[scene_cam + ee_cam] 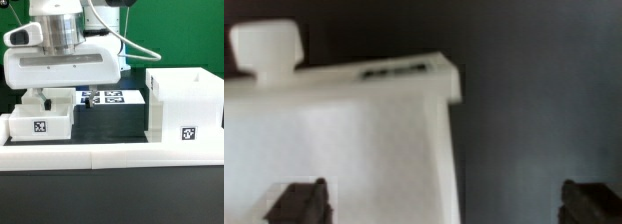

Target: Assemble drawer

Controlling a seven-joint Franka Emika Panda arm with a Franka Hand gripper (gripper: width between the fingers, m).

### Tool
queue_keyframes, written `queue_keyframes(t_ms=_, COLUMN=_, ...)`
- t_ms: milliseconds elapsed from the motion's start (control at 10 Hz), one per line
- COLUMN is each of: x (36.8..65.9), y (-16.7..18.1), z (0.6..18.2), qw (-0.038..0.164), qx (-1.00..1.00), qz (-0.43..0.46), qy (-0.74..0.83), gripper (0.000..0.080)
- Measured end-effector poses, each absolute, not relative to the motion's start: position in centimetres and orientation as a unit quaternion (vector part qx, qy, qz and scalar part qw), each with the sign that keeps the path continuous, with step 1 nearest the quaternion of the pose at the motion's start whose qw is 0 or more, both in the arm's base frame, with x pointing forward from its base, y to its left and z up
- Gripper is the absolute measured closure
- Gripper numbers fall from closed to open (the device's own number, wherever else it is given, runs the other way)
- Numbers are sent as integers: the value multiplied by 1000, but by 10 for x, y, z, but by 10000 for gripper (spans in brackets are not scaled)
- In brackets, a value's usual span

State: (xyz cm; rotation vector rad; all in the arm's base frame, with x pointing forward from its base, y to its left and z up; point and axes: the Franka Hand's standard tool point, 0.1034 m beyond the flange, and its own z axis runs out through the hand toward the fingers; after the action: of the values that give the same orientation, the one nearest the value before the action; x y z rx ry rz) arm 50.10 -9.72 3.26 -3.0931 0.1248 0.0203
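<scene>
The fingers (295,200) stand wide apart and grip nothing. Beneath them is the small tray (349,130), one edge of it between them, its knob (267,45) jutting from an end wall. In the exterior view the tray sits lower left on the bench (110,200), and the box shell (185,105) stands at right, well apart. The thin white plastic is probably light, stiff and slick. It is best pinched squarely across a side wall.

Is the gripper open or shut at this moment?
Open. In the wrist view the gripper shows its two fingertips far apart, and a dark gap separates one of them from the white tray.
</scene>
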Motion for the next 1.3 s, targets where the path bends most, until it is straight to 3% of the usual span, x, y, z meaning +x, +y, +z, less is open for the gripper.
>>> queue_keyframes(t_ms=400, x=499, y=-97, z=11, qw=6, qx=-1000, qz=-8, qy=10, gripper=151)
queue_keyframes(t_ms=800, x=502, y=-92, z=7, qw=4, qx=-1000, qz=-14, qy=4, gripper=151)
queue_keyframes(t_ms=1000, x=502, y=-92, z=7, qw=4, qx=-1000, qz=-14, qy=4, gripper=410)
queue_keyframes(t_ms=1100, x=502, y=-92, z=7, qw=4, qx=-1000, qz=-14, qy=4, gripper=410)
queue_keyframes(t_ms=1200, x=502, y=-92, z=7, qw=4, qx=-1000, qz=-14, qy=4, gripper=610)
queue_keyframes(t_ms=1300, x=502, y=-93, z=7, qw=4, qx=-1000, qz=-14, qy=4, gripper=738)
